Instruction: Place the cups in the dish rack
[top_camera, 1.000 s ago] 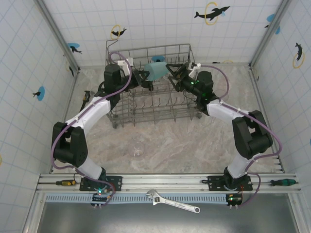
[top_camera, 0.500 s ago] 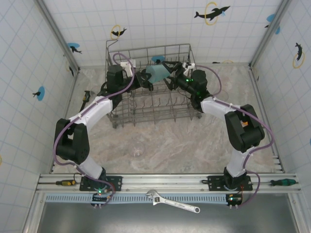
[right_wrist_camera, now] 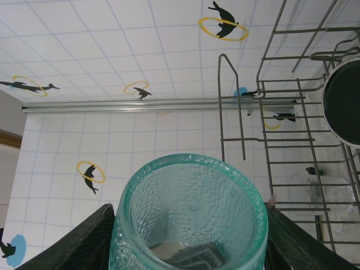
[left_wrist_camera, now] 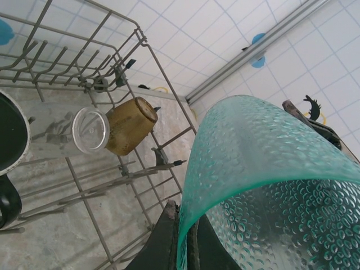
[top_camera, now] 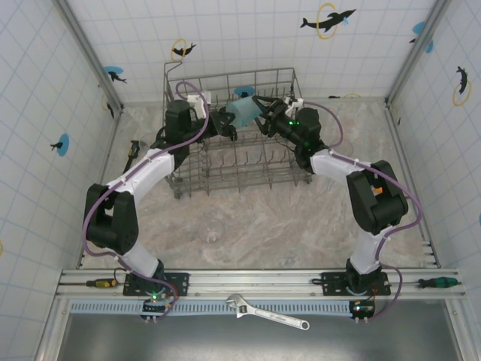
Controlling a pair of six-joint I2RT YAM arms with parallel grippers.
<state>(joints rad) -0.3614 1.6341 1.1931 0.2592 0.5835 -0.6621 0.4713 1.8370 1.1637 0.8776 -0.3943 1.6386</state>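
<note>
rack (top_camera: 225,169) holds amber tumbler (left_wrist_camera: 130,125), clear glass (left_wrist_camera: 90,130) and black mug (left_wrist_camera: 11,138).

marbled table (top_camera: 301,218) bears the dish rack (top_camera: 233,162) and a clear glass (top_camera: 215,230).

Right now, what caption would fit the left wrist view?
Left fingers pinch a teal cup's rim over the dish rack holding an amber tumbler.

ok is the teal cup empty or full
Empty: the left wrist view looks into the teal cup and shows only its dimpled glass, nothing inside.
</note>
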